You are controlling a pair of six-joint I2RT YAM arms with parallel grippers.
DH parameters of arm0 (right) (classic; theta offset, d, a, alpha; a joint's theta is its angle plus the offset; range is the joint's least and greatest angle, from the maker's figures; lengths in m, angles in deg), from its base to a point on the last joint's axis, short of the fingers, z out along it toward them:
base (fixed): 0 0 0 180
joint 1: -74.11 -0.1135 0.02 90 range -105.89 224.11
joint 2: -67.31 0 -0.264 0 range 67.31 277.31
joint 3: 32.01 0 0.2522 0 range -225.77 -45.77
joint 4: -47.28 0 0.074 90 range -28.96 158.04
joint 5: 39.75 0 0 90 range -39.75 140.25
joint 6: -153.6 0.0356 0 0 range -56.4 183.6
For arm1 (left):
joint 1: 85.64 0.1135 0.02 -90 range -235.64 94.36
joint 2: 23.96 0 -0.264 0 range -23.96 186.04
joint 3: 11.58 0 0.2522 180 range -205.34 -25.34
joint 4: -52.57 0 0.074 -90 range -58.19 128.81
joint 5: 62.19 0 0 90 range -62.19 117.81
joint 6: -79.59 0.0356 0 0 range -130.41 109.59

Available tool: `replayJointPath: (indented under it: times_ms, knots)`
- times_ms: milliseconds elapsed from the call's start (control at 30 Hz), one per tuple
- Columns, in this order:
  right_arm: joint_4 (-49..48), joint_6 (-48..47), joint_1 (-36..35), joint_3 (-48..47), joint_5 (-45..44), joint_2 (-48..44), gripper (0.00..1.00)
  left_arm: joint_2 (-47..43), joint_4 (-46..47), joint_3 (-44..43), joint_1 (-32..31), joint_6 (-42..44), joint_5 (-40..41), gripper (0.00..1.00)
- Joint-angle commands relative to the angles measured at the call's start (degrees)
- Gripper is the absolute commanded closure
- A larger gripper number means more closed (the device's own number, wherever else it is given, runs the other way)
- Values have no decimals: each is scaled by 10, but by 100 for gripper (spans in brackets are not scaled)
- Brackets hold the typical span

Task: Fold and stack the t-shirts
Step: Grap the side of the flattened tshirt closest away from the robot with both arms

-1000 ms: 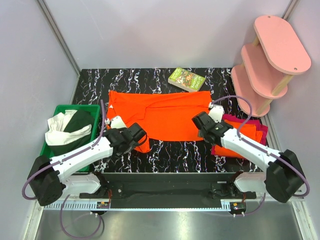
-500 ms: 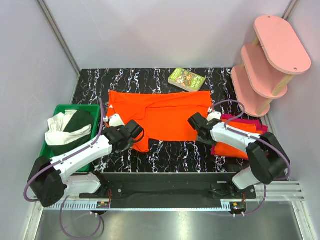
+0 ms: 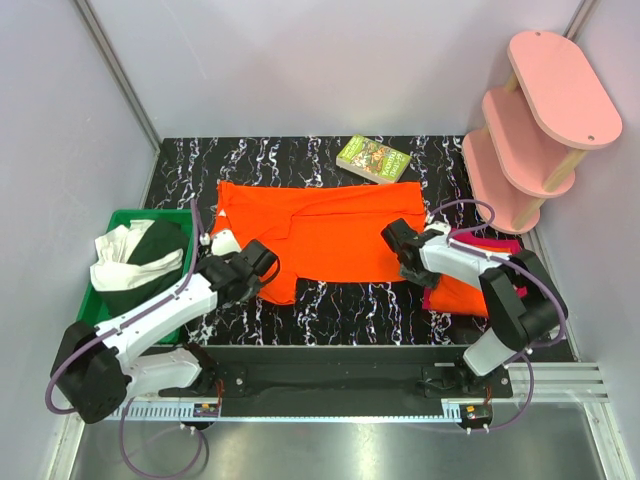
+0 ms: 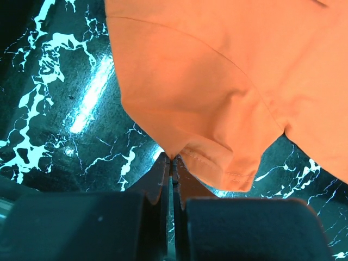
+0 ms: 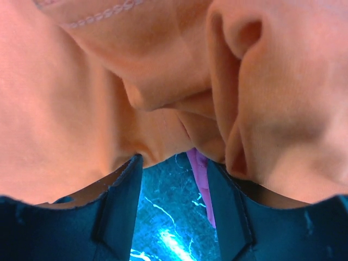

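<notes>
A: What's on the black marbled desk (image 3: 340,305)?
B: An orange t-shirt (image 3: 335,225) lies spread at its middle. My left end effector (image 4: 172,159) is pinched tight on the near-left corner; my right end effector (image 5: 174,161) stands parted at the right edge, just beside the folded t-shirts (image 3: 468,294)

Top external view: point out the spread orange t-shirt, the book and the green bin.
spread orange t-shirt (image 3: 330,235), top external view, middle of the cloth
book (image 3: 373,159), top external view, centre of its cover
green bin (image 3: 130,214), top external view, far rim
</notes>
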Motion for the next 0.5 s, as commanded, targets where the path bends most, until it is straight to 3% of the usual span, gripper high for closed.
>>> replayJointPath:
  times_ms: [0,333,467]
  knots:
    - [5,29,6,-19,-7,25,42,-17,12,6,7,15,-2,100]
    - [-4,43,10,-24,-24,30,45,-16,19,11,9,16,-7,100]
    - [-6,44,12,-26,-25,30,57,-16,18,11,9,15,-7,100]
